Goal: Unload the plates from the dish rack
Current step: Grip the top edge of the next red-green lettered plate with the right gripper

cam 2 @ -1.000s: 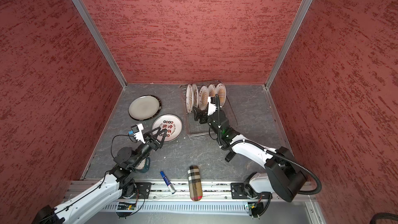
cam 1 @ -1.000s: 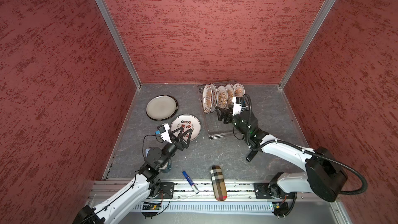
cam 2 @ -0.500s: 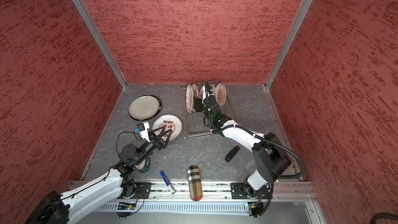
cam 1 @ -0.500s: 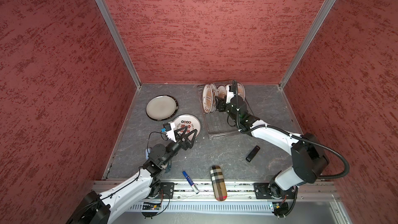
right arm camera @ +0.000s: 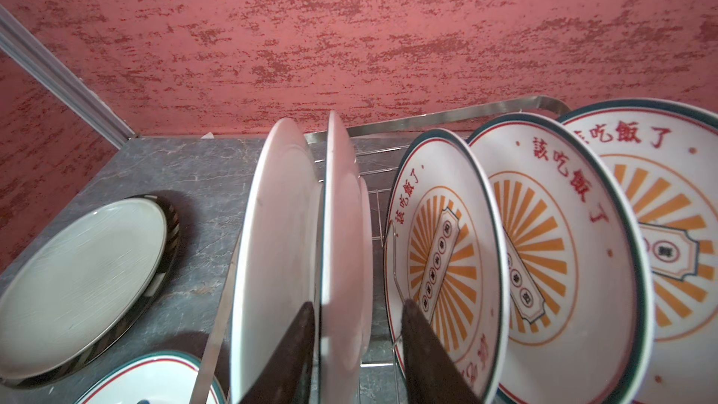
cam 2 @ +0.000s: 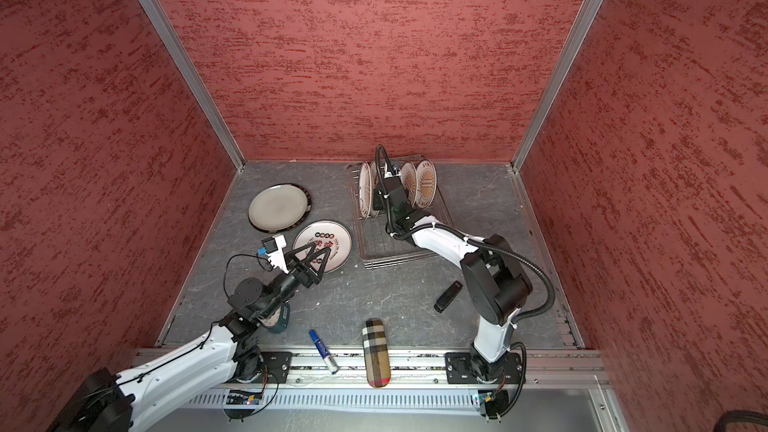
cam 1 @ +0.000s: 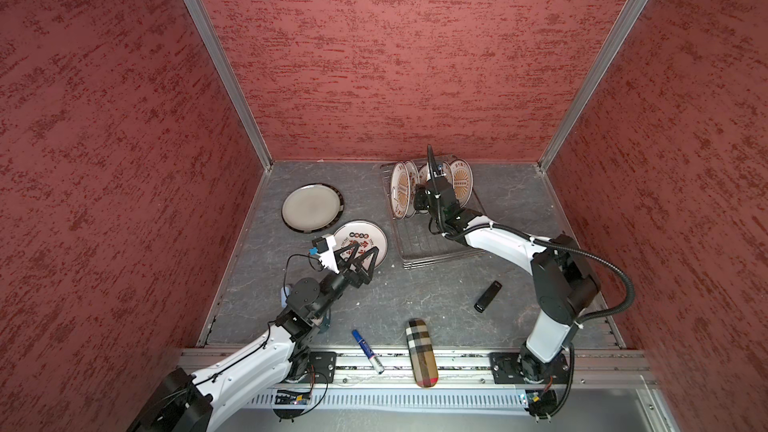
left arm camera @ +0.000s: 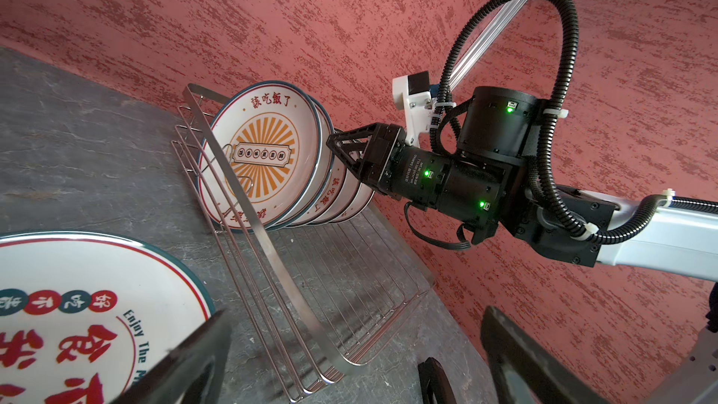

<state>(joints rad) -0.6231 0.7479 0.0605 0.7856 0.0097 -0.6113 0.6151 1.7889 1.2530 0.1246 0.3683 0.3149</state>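
- the right gripper point(right arm camera: 357, 302) has moved from over the bare near part of the dish rack point(cam 1: 436, 243) back into the row of standing plates. its arm now reaches further across the rack.
- the left gripper point(cam 1: 367, 248) has crept a little forward and hovers over the near edge of the red-lettered plate point(cam 1: 360, 235). its jaws are spread wide and hold nothing, just as before.
- no plate has changed place in that time.
- done so far: two plates are out of the rack and lie flat on the table point(cam 1: 415, 292) to its left. the grey plate point(cam 1: 309, 207) with the dark rim lies farther back, and the red-lettered plate is close in front of it. i cannot tell whether their rims touch.
- left to do: five plates stand on edge at the far end of the rack. three sunburst plates point(right arm camera: 544, 246) face the right wrist camera and two show their plain backs.
- the right gripper's fingers straddle the inner back-turned plate point(right arm camera: 342, 207), one on each side of it. the jaws are partly drawn in, but a gap shows beside one finger, so i cannot tell whether they pinch it yet.
- by my judgement less than a third of the job is done, and the step in hand is taking hold of the third plate.
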